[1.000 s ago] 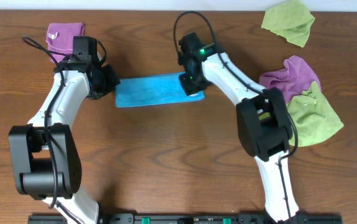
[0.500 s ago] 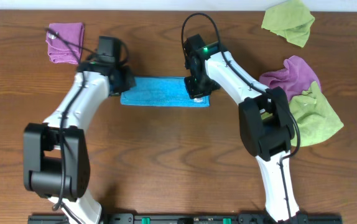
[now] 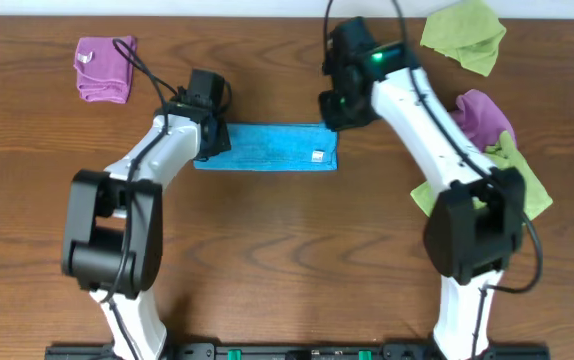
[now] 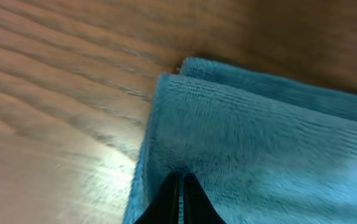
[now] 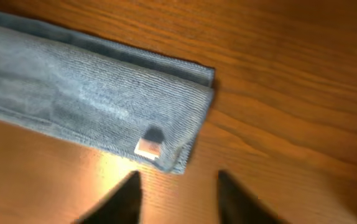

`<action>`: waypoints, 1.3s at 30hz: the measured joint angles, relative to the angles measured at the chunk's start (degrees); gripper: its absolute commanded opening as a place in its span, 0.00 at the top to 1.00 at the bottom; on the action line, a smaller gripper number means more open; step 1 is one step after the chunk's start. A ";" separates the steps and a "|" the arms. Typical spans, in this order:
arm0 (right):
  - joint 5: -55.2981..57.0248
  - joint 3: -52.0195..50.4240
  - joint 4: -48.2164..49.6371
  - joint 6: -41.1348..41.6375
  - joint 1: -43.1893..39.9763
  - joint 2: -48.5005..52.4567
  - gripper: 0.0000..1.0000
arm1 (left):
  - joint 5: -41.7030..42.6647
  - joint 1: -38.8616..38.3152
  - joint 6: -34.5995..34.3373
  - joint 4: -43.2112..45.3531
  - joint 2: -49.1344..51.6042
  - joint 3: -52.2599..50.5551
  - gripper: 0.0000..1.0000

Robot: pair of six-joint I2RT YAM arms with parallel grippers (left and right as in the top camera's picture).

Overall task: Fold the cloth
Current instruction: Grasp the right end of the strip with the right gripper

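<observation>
On the wooden table the cloth is laid as a long folded strip, a little toward 12 o'clock from centre. Its 9 o'clock end is touched by the left gripper, whose fingers are closed together (whether fabric is pinched cannot be told). The right gripper is held spread apart, off the cloth, seen from overhead at 12 o'clock from the white tag.

Quick tally, so: one blue cloth, two purple cloths, two lime-green cloths, two robot arms, one wooden table.
</observation>
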 measured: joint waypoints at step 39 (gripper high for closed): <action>-37.83 -24.63 26.75 -0.52 -10.25 3.96 0.20 | 3.04 0.59 0.00 -1.05 2.71 1.29 0.94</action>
